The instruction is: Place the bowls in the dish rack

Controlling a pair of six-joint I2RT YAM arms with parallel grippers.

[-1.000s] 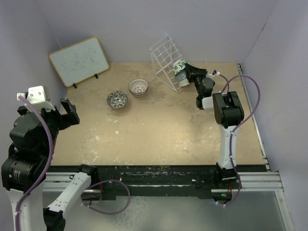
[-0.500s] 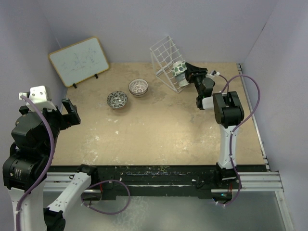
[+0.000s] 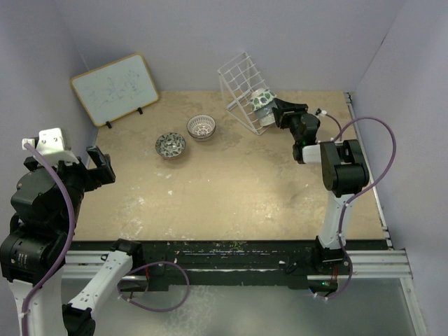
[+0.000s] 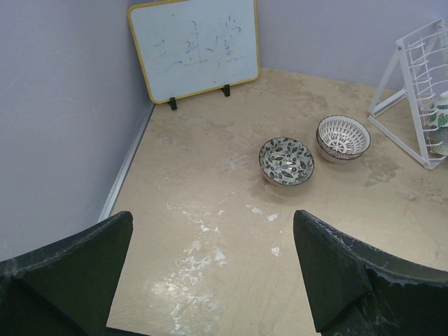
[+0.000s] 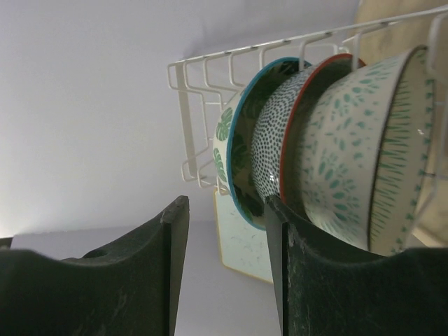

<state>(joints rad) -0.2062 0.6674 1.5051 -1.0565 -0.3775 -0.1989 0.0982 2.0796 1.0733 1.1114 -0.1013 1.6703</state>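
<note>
While the right hand (image 3: 280,112) hangs just beside the tilted white dish rack (image 3: 240,82), fingers spread with nothing between them, three bowls stand on edge in its slots: a green leafy bowl (image 5: 238,150), a dotted bowl (image 5: 275,133) and a green-white bowl (image 5: 350,140). A dark patterned bowl (image 3: 170,145) and a lattice bowl (image 3: 201,127) sit upright just beside each other on the counter (image 3: 231,189). The left hand (image 4: 212,218) hovers wide open and empty over the counter's left side.

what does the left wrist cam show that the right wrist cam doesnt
Left wrist only: two bowls on the table, a leaf-patterned bowl and a lattice bowl. Right wrist only: the full row of three bowls standing on edge, side by side. Both: the whiteboard and the dish rack, plus one racked bowl, only a sliver in the left wrist view.
</note>
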